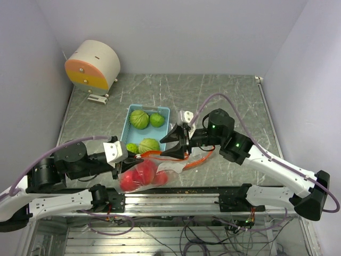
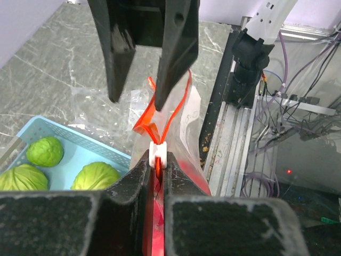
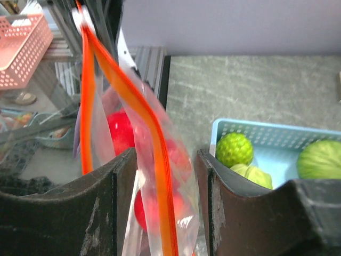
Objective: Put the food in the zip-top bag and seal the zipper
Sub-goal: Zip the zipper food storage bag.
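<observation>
Left fingers pinch the bag at its slider; right fingers stand spread around one orange zipper strip. Red balls are inside, greens sit in the tray. I fear the loose mouth sagging shut before they go in.

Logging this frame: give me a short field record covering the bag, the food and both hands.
bag: clear plastic zip-top bag, hanging between the two hands
zipper: orange zipper strips spread apart, not sealed; white slider at the left hand's end
in bag: glossy red balls
outside bag: four green pieces in the light blue tray
left hand: shut on the bag's zipper edge, just below the slider
right hand: open, one finger either side of one zipper strip
</observation>
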### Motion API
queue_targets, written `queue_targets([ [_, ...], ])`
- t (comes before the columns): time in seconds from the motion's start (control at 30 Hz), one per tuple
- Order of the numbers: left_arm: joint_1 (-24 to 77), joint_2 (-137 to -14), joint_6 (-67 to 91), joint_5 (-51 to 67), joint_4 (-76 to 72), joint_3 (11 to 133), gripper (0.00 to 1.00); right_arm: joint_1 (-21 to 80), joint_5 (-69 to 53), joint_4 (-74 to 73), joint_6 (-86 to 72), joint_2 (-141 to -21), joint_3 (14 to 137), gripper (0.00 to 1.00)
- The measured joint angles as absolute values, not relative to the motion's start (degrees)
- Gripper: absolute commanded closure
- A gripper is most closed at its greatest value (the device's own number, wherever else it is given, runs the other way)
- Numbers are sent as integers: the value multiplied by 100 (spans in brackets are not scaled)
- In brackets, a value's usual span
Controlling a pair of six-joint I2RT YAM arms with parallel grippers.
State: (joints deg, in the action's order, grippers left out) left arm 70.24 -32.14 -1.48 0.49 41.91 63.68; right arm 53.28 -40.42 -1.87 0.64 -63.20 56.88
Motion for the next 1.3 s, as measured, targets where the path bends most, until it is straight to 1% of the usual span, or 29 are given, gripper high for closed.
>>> queue_targets([
  [0.23, 7024, -3234, -137, 161, 4274, 6272, 93, 5325, -4213, 534, -110, -6355, 5916, 49],
  [0.33, 7024, -3301, -106, 178, 4281, 6237, 93, 5341, -4541, 921, -287, -6525, 5927, 49],
  [0.5, 7024, -3540, -69, 180, 4292, 6206, 93, 5443, -4753, 1345, -552, -6855, 5927, 49],
  [0.7, 7024, -3710, 16, 183, 4322, 6206, 93, 5640, -4899, 1535, -644, -7024, 5953, 51],
  [1.03, 7024, -3632, 106, 178, 4318, 6165, 93, 5741, -5063, 1754, -794, -7100, 6031, 53],
  [1.1, 7024, -3634, 113, 178, 4318, 6165, 93, 5769, -5059, 1756, -803, -7177, 6071, 55],
  [1.17, 7024, -3634, 115, 178, 4318, 6165, 93, 5804, -5039, 1756, -808, -7269, 6112, 61],
  [1.3, 7024, -3649, 121, 150, 4327, 6165, 93, 5867, -5046, 1704, -814, -7387, 6176, 69],
])
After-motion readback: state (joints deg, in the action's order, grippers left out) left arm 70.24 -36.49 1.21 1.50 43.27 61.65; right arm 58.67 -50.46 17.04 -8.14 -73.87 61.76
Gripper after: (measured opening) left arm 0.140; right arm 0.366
